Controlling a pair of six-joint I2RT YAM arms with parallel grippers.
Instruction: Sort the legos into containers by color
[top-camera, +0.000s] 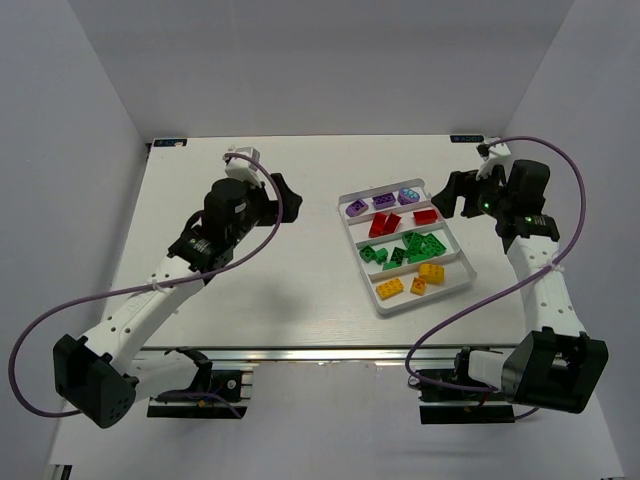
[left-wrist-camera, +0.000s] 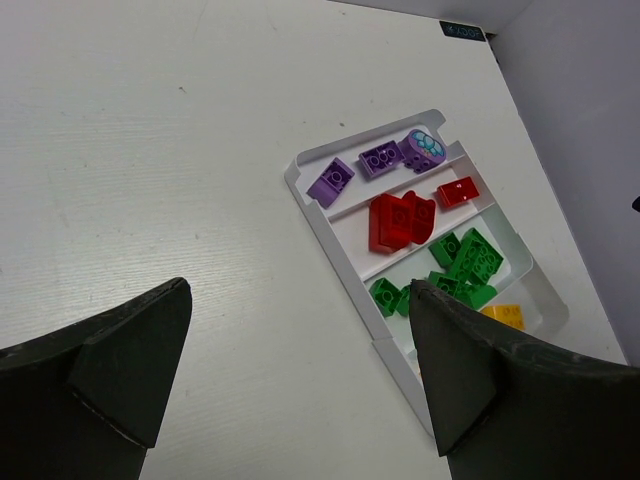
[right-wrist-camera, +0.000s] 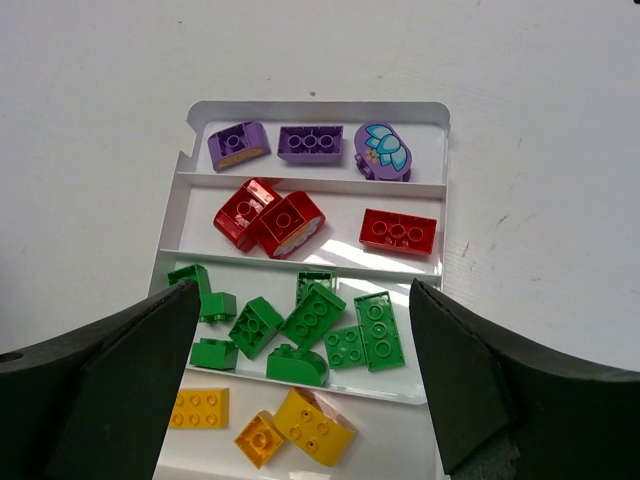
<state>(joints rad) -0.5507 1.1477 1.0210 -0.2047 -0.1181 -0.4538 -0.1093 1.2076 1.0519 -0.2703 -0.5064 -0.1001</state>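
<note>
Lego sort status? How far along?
Done: purple bricks, red bricks, green bricks and yellow bricks each sit in their own compartment of the tray. In hand: nothing; left fingers and right fingers open, empty. Left: nothing visible; no brick outside the tray.

A robot lab cell: white counter (top-camera: 260, 295) boxed by plain white walls (top-camera: 70, 150), two arms (top-camera: 215, 225) bolted to a metal rail (top-camera: 330, 353) at its near edge, purple cables (top-camera: 100, 294), tags (top-camera: 168, 143) at the far corners.

bare table (top-camera: 240, 290) left of tray (top-camera: 462, 272), brick-filled compartments, right claw (top-camera: 462, 196) overhanging
</note>
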